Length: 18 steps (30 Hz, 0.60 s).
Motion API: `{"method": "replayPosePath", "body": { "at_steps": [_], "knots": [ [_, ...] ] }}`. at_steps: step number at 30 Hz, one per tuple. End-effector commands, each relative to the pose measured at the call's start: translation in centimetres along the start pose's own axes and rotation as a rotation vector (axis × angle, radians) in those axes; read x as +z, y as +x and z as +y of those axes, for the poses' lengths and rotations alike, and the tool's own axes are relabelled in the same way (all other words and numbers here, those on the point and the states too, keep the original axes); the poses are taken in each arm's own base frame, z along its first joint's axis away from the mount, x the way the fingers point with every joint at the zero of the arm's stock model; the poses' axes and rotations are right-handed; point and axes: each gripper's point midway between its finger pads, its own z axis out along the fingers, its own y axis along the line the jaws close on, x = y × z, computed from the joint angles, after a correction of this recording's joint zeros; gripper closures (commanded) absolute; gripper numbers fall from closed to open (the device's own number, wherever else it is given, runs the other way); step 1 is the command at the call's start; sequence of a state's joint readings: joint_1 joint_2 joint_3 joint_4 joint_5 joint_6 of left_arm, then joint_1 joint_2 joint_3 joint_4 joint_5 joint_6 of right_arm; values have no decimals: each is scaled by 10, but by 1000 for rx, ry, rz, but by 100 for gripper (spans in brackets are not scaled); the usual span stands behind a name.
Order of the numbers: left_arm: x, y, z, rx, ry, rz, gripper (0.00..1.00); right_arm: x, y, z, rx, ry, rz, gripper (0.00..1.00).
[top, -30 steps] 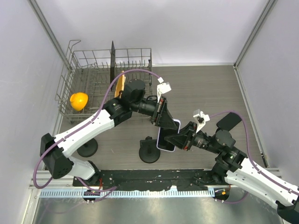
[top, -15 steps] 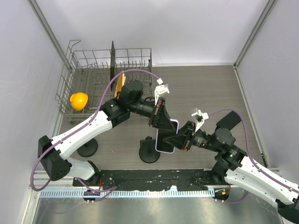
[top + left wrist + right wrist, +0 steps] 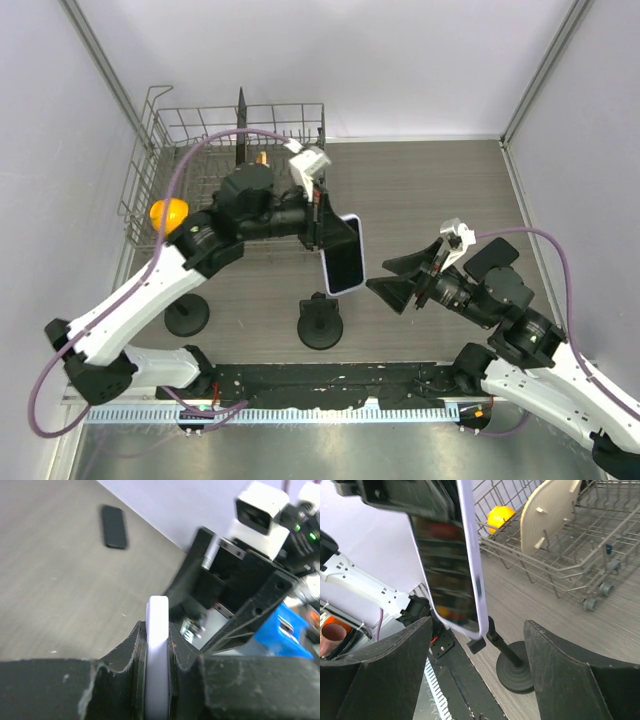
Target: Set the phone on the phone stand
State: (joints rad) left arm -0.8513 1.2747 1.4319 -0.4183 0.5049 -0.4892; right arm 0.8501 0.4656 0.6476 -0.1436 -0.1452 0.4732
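We see the phone (image 3: 343, 257) off the worktop (image 3: 440, 190), held in the air just beyond the stand (image 3: 321, 326) and slightly to its right, not touching it. The left gripper (image 3: 322, 222) is closed narrow on the phone's upper edge, with its fingers (image 3: 136, 647) pressing both faces. The phone hangs tilted, its dark screen turned toward the right gripper (image 3: 400, 280). That gripper sits to the right of the stand, jaws spread wide and clear of the phone. The stand is upright on its round base. A wire rack (image 3: 200, 160) lies beyond the stand to the left, with a yellow thing (image 3: 167, 213) inside.
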Motion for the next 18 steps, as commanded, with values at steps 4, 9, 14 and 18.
{"method": "replayPosePath", "body": {
  "at_steps": [4, 9, 14, 18],
  "knots": [
    [-110, -77, 26, 199, -470, -400, 100, 4, 30, -13, 64, 124, 258, 21],
    [-130, -67, 36, 253, -521, -469, 100, 17, 61, -7, 105, 168, 405, 21],
    [-130, -56, 47, 292, -548, -462, 100, 28, 56, 14, 82, 193, 412, 22],
    [-123, -46, 56, 294, -559, -434, 100, 24, 66, 18, 55, 250, 487, 23]
  ]
}}
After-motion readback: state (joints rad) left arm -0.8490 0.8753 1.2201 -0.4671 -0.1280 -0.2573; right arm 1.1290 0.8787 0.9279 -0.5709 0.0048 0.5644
